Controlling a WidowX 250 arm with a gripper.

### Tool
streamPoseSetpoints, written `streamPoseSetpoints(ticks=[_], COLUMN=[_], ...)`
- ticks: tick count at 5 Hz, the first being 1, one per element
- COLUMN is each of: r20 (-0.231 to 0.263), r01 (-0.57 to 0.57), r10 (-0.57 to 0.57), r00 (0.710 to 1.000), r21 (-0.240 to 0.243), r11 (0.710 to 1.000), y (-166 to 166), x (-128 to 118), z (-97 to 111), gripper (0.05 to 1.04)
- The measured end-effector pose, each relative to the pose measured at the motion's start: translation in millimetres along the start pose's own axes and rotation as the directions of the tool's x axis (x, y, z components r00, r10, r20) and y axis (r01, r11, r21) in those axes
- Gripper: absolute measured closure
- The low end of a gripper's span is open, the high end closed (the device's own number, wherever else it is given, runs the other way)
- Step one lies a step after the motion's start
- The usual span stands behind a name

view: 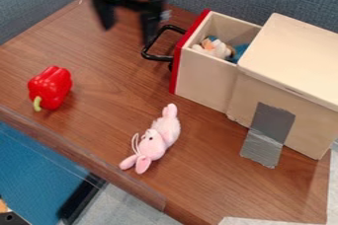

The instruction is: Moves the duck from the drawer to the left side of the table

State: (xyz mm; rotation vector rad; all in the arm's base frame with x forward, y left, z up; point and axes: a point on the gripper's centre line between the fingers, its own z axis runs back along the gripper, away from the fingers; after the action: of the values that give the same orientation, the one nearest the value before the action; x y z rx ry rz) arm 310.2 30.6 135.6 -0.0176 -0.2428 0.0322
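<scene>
High over the back of the wooden table [105,115], left of the drawer handle, hangs the gripper [127,24], open, with its two fingers well apart and nothing between them. The drawer [206,78] with a red front is pulled out of the pale wooden box. Inside it lies a white and orange plush toy [216,49], apparently the duck, beside something blue. The drawer walls hide the lower part of the toy.
On the left side of the table is a red pepper [51,88] with a green stem. A pink plush bunny [155,140] lies near the front edge. The black handle [155,57] sticks out leftward from the drawer; the box [290,61] stands at the right.
</scene>
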Motion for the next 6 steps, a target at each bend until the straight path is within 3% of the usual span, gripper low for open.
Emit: streamPoseSetpoints(ticks=[2, 5, 6], r20=[0.067, -0.062, -0.063], r01=[0.024, 0.021, 0.015], r10=[-0.02, -0.025, -0.021], r00=[0.998, 0.998, 0.998], r21=[-0.061, -0.063, -0.09], r11=[0.998, 0.998, 0.996], y=[-57, -64, -68], x=[62, 61, 63], z=[9, -54, -54], gripper=[0.083, 0.083, 0.083])
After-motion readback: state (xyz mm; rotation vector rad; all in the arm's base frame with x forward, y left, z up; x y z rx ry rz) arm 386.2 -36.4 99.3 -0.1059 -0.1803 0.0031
